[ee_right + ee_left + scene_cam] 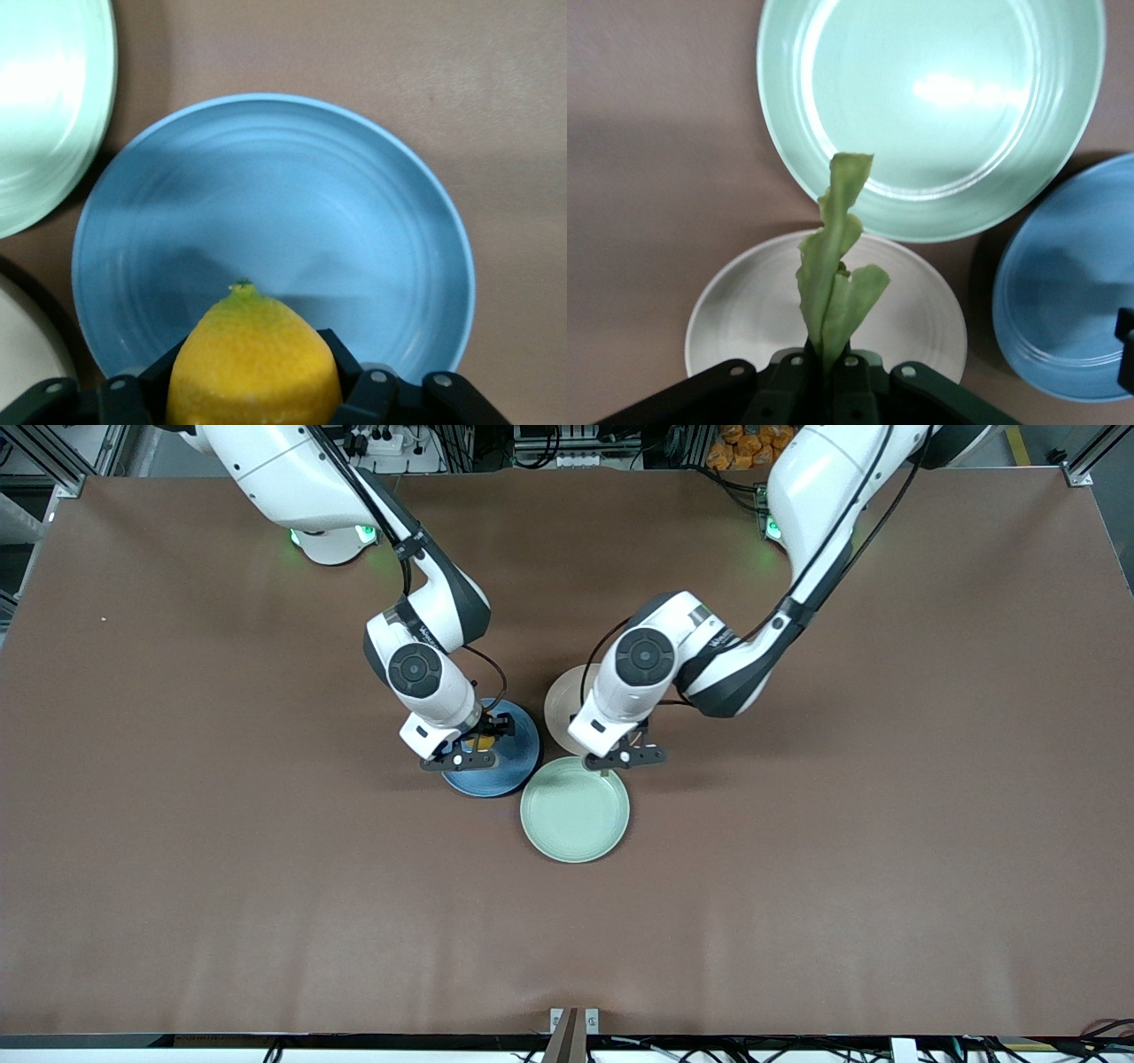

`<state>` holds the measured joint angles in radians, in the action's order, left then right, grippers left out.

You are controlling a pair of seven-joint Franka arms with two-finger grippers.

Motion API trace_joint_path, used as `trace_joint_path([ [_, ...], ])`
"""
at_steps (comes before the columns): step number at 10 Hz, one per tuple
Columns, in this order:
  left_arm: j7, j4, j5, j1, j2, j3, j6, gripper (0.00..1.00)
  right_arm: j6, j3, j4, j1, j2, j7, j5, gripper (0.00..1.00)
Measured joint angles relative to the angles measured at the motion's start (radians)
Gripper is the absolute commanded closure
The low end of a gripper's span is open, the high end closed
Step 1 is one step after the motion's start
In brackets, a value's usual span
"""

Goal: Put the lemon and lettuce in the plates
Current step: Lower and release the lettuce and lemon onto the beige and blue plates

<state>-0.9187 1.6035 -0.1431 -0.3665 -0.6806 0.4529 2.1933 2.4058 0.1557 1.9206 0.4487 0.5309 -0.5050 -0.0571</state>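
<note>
We are carrying each item over its own plate so that a simple release should drop it inside the rim. Our right end effector (pixel 252 390) is hanging over the blue plate (pixel 354 221), clamped firmly on the lemon (pixel 254 359), which is sitting between its fingers with the pointed tip facing down toward the dish. Our left end effector (pixel 827 367) is hovering over the beige plate (pixel 744 310), pinched almost fully together on the lettuce (pixel 833 266), whose pale green leaf is dangling toward the plate. The mint-green plate (pixel 574 809) is lying on the counter (pixel 177 868) nearer the front camera than the other two, just beside both; we are keeping clear of it. Neither item is resting in a plate yet.
</note>
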Motion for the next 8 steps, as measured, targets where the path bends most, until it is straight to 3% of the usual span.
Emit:
trace_joint_path([
  [4,0.000,0.005,-0.001,-0.038,-0.030,0.000,-0.141,1.00,0.051,-0.009,-0.002,0.001,0.042,-0.038,0.044,0.61],
  [5,0.001,0.005,-0.001,-0.039,-0.030,0.000,-0.158,1.00,0.052,-0.010,-0.007,0.001,0.047,-0.038,0.045,0.53],
  [6,0.001,0.005,-0.001,-0.042,-0.030,0.000,-0.168,0.92,0.052,-0.011,-0.015,0.001,0.052,-0.038,0.046,0.38],
  [7,0.001,0.006,-0.001,-0.052,-0.030,0.000,-0.175,0.34,0.052,-0.015,-0.025,0.001,0.057,-0.039,0.048,0.35],
  [8,0.000,0.006,-0.001,-0.062,-0.030,0.000,-0.177,0.00,0.052,-0.019,-0.031,0.001,0.060,-0.039,0.050,0.32],
])
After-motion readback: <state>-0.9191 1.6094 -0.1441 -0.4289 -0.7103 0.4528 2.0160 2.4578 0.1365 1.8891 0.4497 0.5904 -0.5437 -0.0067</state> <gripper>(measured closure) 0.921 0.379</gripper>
